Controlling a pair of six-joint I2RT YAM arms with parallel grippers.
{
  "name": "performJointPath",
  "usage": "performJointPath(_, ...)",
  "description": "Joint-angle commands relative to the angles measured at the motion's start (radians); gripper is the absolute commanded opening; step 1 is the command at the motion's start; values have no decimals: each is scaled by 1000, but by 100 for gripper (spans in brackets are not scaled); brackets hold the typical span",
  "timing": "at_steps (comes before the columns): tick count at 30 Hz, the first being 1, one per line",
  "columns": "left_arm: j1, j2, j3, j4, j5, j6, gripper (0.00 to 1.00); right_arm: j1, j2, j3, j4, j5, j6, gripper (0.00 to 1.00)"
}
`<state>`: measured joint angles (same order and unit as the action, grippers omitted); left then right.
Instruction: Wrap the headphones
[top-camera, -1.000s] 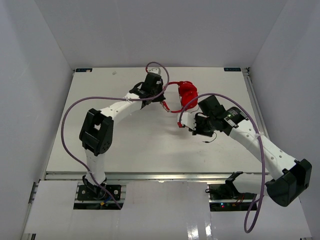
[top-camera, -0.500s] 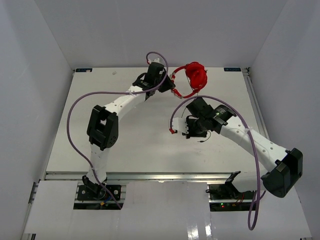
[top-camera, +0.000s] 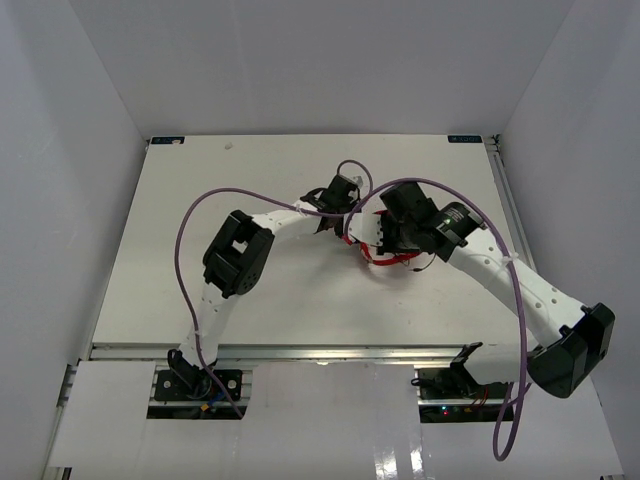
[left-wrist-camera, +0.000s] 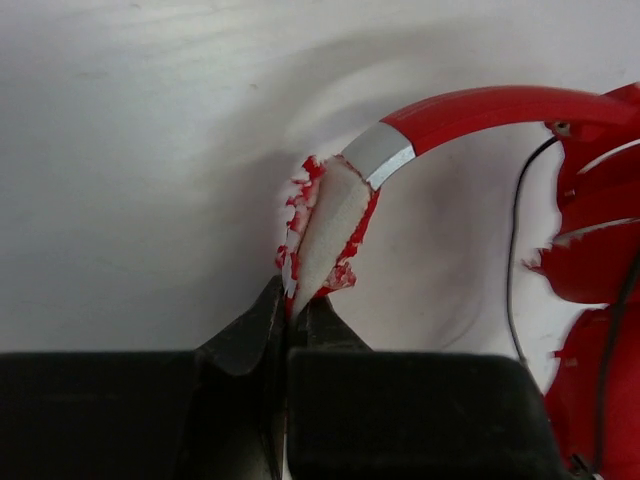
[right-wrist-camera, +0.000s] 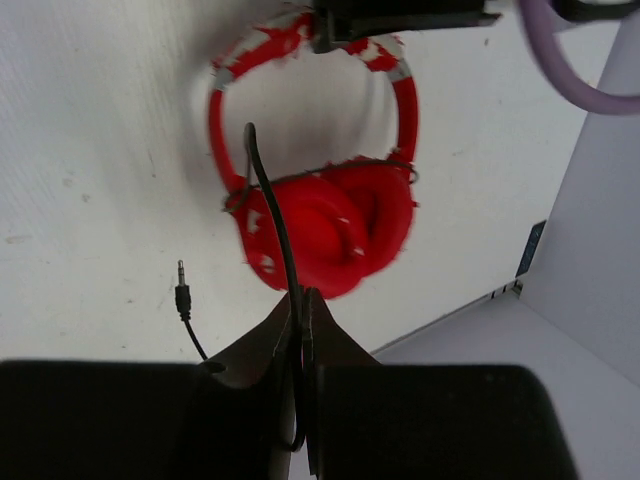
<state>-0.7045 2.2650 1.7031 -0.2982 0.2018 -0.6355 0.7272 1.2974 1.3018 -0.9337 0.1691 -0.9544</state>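
Observation:
The red headphones (right-wrist-camera: 325, 225) are down at the table top; in the top view they (top-camera: 385, 253) sit mostly under the right wrist. My left gripper (left-wrist-camera: 290, 310) is shut on the worn white-and-red padding of the headband (left-wrist-camera: 330, 225); the red band and a cup (left-wrist-camera: 590, 260) run off to the right. My right gripper (right-wrist-camera: 302, 300) is shut on the thin black cable (right-wrist-camera: 272, 200), above the stacked cups. The cable's plug (right-wrist-camera: 181, 295) dangles free at the left of the right wrist view. In the top view the left gripper (top-camera: 345, 222) and the right gripper (top-camera: 385, 240) are close together.
Purple robot cables (top-camera: 200, 215) loop over both arms. The white table (top-camera: 200, 290) has raised side walls, and its right edge rail (top-camera: 505, 190) lies near the right arm. In the right wrist view the left gripper's black body (right-wrist-camera: 400, 15) fills the top.
The left arm swung toward the table's middle. The left gripper carried the headphones from the far edge down and in; the right gripper moved up to meet them, holding the cable.

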Motion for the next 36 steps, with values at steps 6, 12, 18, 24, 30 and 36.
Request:
performJointPath(6,-46,-209,-161,73,95,206,0,-139,-52,48,80,51,-44,8)
performJointPath(12,-64,-281,-245,123,140,255,0,-219,-50,78,96,-34,-53,8)
performJointPath(18,-103,-324,-265,165,176,277,0,-295,-42,51,152,-63,-61,8)
performJointPath(24,-124,-380,-298,190,193,293,0,-427,-1,31,165,-214,-47,8)
performJointPath(30,-143,-408,-295,197,220,299,0,-489,62,17,175,-297,-1,8)
performJointPath(36,-150,-454,-300,200,227,303,0,-569,95,6,174,-424,36,8)
